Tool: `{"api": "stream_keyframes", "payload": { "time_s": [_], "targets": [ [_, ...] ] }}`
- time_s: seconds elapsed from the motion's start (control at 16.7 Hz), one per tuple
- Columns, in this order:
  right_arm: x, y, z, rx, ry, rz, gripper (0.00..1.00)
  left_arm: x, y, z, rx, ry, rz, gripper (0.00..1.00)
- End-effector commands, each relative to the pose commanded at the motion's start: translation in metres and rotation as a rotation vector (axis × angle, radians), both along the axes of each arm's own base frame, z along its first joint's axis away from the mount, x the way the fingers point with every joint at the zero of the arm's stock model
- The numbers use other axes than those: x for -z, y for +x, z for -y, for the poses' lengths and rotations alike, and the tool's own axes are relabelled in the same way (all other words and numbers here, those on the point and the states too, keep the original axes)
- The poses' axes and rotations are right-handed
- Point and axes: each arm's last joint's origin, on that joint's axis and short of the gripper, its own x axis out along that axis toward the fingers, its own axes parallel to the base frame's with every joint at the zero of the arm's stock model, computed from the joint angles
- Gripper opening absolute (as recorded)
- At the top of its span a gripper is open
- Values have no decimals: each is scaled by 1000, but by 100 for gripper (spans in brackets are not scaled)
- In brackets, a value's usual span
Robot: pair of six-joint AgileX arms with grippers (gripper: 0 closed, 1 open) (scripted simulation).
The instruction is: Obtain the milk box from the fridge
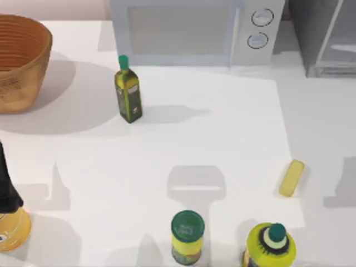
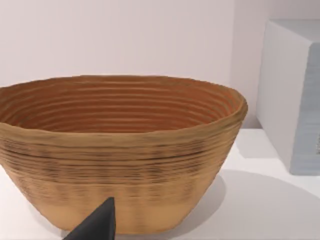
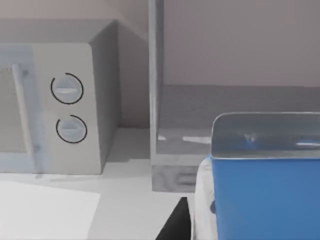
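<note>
Carton (image 3: 265, 195): blue, boxy, pale-topped, close against your right hand's dark finger (image 3: 176, 222), in front of the grey open fridge (image 3: 200, 125); grip not discernible. Ribbed woven basket (image 2: 120, 150) stands before your left hand.

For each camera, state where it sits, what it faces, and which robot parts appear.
Top view: above the table, looking down; bottle, jars, microwave.
Left wrist view: on the left arm, facing the basket; dark fingertip.
Right wrist view: on the right arm, facing fridge and milk box.
Shared: microwave, fridge.
</note>
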Motion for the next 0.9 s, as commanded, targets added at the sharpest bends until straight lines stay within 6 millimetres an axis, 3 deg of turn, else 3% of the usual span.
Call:
{"api": "stream_keyframes", "payload": {
  "time_s": [0.54, 0.9],
  "targets": [
    [-28, 31, -14, -141, -8, 18, 0, 0, 0, 0, 0, 0, 0, 100],
    [-35, 59, -26, -224, -7, 11, 0, 0, 0, 0, 0, 0, 0, 100]
  ]
}}
